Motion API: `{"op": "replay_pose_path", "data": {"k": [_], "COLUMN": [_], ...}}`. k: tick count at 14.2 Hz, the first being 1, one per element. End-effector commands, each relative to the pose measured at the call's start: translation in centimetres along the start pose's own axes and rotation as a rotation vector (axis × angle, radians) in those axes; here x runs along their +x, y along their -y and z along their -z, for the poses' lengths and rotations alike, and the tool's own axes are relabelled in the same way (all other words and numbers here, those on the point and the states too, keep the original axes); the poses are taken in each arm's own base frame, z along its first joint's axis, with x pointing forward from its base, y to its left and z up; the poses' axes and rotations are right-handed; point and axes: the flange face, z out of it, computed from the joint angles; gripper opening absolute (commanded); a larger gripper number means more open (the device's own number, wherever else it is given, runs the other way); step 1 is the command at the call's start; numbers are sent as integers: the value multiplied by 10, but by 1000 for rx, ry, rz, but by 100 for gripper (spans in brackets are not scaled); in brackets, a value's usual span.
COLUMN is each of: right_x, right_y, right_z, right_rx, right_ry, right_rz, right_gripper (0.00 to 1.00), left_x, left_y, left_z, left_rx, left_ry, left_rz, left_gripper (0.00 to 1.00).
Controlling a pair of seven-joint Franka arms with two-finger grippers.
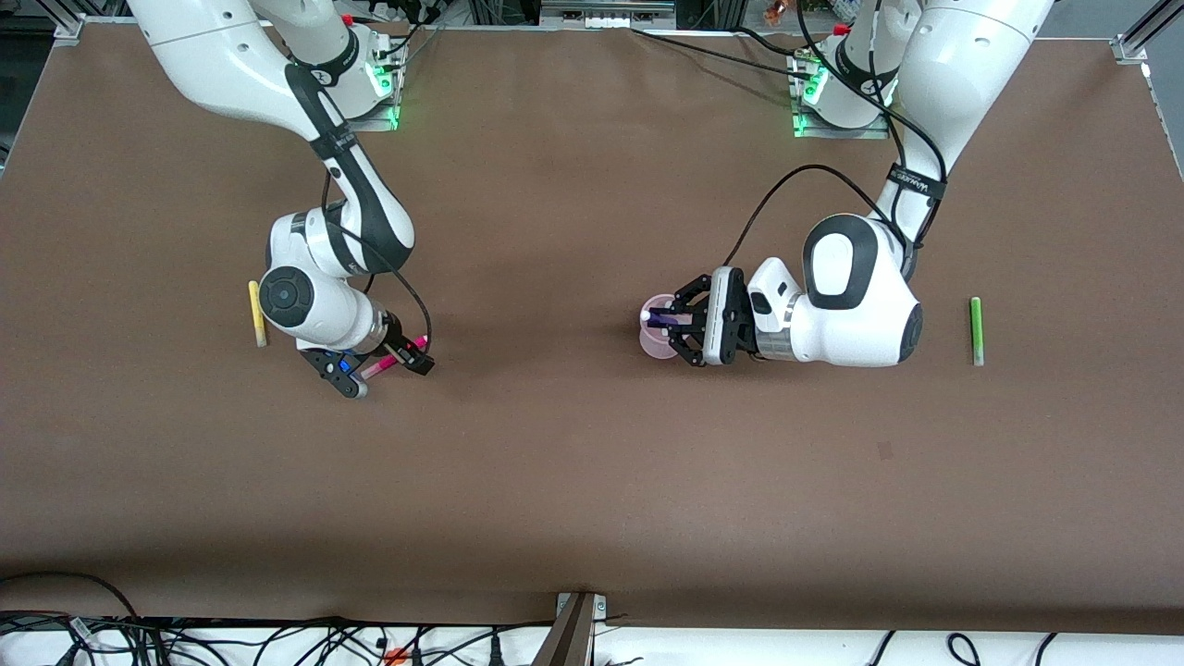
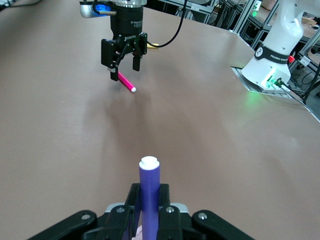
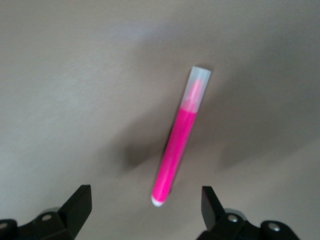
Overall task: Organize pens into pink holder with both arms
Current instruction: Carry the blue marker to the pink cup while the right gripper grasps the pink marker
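Note:
My left gripper [image 1: 683, 324] is shut on the dark purple pen [image 1: 662, 320], held tilted over the pink holder [image 1: 653, 345]. In the left wrist view the purple pen [image 2: 149, 192] sticks out between the closed fingers of the left gripper [image 2: 149, 202], pale end up. My right gripper [image 1: 384, 373] hangs open, low over the magenta pen [image 1: 396, 357], which lies on the table. The right wrist view shows that magenta pen [image 3: 178, 147] flat on the table, between and ahead of the spread fingers of the right gripper [image 3: 145, 198], untouched. Farther off in the left wrist view are the right gripper [image 2: 125, 61] and the magenta pen [image 2: 126, 83].
A yellow pen [image 1: 256, 313] lies beside the right arm's wrist, toward the right arm's end of the table. A green pen [image 1: 975, 330] lies toward the left arm's end. The brown table [image 1: 592, 481] stretches wide toward the front camera.

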Motion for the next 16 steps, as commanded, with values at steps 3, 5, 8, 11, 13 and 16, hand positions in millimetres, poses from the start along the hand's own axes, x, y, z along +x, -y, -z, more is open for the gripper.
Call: {"op": "replay_pose_path", "data": {"k": [3,5,8,11,13,16], "right_x": [-2,-4,-7,-14,-15,-15], "right_y": [-9,-10,-7,-3,-3,-3], "right_z": [-13,-20,-25,-30,-33,-33], "right_rx": [18,13,15,12,8,15], "right_ry": [-13,-9,-8,-8,-6,4], "right_rz": [-62,-77,-90,-79,-78,-91], "right_gripper": [89,84,72,55,40,16], "left_x": [-4,-6,4,22,31,18], "left_y": [-9,-10,-19,-31,-40,-35], "left_z": [-20,-22,-22,8,32,77], "left_rx": [-15,-24,-108,-177,-197,-194], "left_ry": [-3,-3,-30,-33,5,171], "left_rz": [-5,-14,-13,142,257,446], "left_gripper": [0,99,100,100,100,100]}}
